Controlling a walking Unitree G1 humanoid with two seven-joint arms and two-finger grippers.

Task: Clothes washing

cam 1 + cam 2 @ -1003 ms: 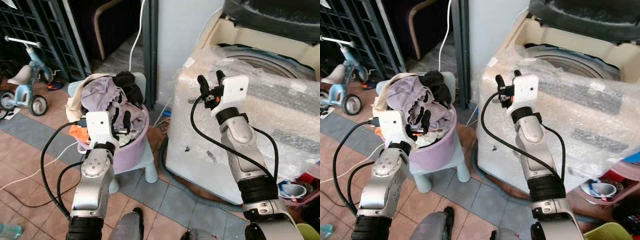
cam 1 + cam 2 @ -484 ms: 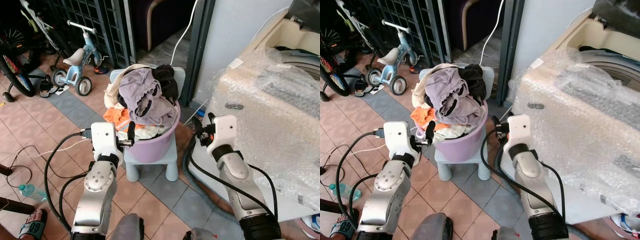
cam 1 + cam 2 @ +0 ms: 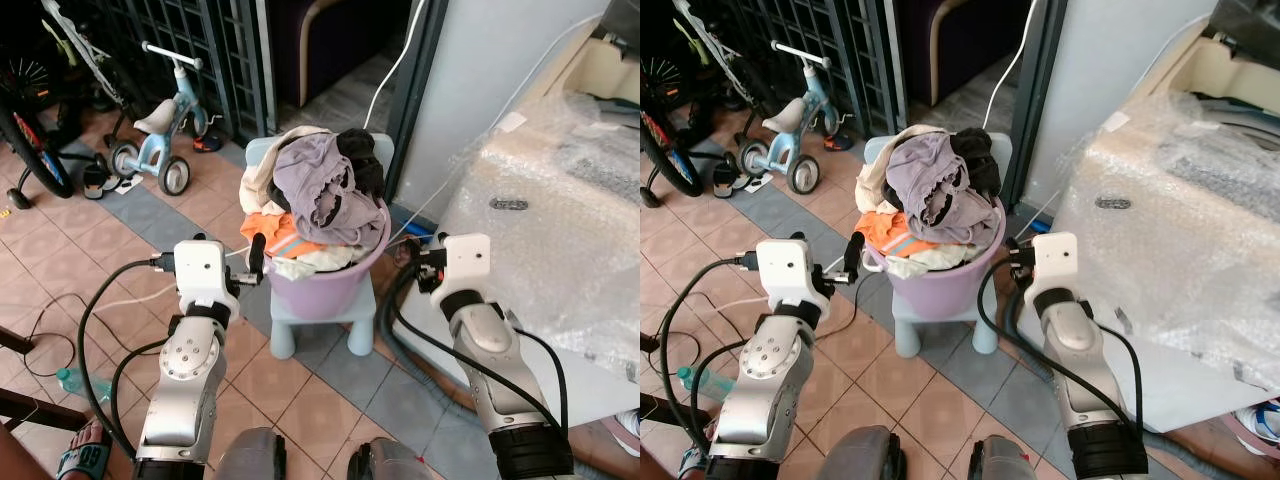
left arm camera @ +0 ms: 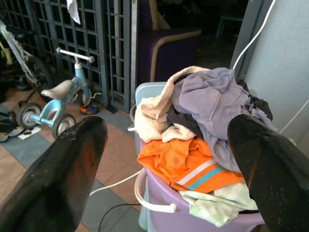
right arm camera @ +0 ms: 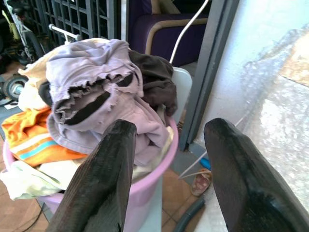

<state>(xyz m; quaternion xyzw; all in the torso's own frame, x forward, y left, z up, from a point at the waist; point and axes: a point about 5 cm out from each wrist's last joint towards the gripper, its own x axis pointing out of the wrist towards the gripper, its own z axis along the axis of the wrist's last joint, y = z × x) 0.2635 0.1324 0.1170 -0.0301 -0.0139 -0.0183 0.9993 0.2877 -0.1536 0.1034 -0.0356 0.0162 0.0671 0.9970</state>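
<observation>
A purple basin heaped with clothes stands on a pale blue stool. On top lie a lilac garment and a black one, with an orange shirt and a cream cloth lower down. My left gripper is open just off the basin's left rim and holds nothing. At the basin's right side my right gripper is open and holds nothing, its fingers pointing past the pile. The bubble-wrapped washing machine stands to the right.
A child's tricycle and a bicycle wheel stand by the metal gate at the left. Cables and a grey hose trail over the tiles near the stool. A person's sandalled foot and a bottle are at lower left.
The view has swung from the washing machine's top toward the basin and floor. My right gripper has come down from the machine's front edge to the basin's right side; my left stays by the rim.
</observation>
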